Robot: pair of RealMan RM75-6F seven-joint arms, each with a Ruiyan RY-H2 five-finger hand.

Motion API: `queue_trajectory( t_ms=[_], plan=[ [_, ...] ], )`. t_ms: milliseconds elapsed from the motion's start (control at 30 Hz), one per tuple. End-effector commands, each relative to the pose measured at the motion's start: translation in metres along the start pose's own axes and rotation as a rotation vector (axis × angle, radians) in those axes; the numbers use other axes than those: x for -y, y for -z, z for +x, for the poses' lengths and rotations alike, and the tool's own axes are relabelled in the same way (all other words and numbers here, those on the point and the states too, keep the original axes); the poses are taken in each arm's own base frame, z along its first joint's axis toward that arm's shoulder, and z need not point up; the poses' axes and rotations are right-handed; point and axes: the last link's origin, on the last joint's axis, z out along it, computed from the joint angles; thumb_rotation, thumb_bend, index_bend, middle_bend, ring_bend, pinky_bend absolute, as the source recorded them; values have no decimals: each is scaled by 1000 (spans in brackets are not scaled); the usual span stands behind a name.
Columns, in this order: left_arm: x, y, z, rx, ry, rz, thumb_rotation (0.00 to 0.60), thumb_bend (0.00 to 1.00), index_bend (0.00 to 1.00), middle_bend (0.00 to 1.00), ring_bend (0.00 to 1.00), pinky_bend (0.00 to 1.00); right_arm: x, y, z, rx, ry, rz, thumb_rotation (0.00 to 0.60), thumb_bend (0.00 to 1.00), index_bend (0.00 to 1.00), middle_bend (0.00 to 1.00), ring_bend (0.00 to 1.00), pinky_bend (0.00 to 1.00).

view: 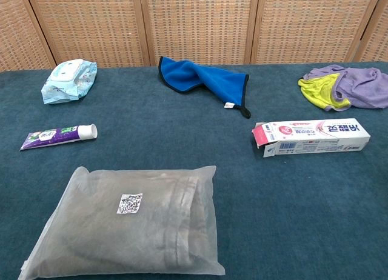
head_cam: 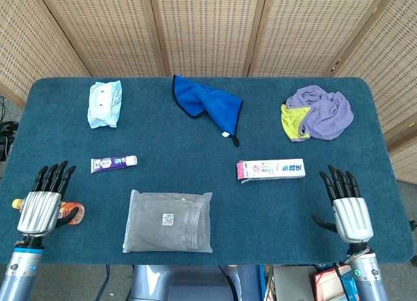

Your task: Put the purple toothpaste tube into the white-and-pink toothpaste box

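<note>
Both hands hover empty over the near edge of the blue-carpeted worktop [head_cam: 195,128].
Left hand [head_cam: 44,203] and right hand [head_cam: 346,203] are held above the table with fingers spread, holding nothing; between them sits a grey plastic-wrapped garment pack [view: 130,228]. Beyond, the purple toothpaste tube [view: 59,136] lies left, well apart from the white-and-pink toothpaste box [view: 312,137], its left flap open. Farthest: a wipes packet [view: 68,80], blue cloth [view: 203,80], purple-and-yellow cloths [view: 345,87].

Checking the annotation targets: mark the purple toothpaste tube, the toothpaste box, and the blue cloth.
purple toothpaste tube [head_cam: 112,163], head view, middle of its body.
toothpaste box [view: 315,137], chest view, middle of its printed side.
blue cloth [head_cam: 205,104], head view, centre of the fabric.
</note>
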Motion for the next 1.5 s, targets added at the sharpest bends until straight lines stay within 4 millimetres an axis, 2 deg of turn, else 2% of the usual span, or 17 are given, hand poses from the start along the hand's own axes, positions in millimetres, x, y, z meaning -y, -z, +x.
queue_trajectory(
  t_ms=[33, 1167, 1300, 1400, 1500],
  plan=[
    [0, 0, 0, -1, 0, 1, 600, 254, 0, 0, 0, 0, 0, 0, 0, 1, 2, 2, 600, 80, 0, 0, 0, 0],
    [-2, -3, 1, -14, 15, -1, 600, 254, 0, 0, 0, 0, 4, 1, -1, 7, 1, 16, 600, 80, 0, 0, 0, 0],
    [0, -14, 1, -20, 18, 2, 600, 261, 0, 0, 0, 0, 4, 1, -2, 12, 2, 14, 600, 79, 0, 0, 0, 0],
    [4, -30, 6, -39, 0, 1, 600, 264, 0, 0, 0, 1, 5, 2, -2, 13, 1, 18, 600, 79, 0, 0, 0, 0],
    [8, -55, 13, -38, -26, -3, 600, 263, 0, 0, 0, 74, 6, 2, -3, 14, 1, 20, 600, 79, 0, 0, 0, 0]
  ],
)
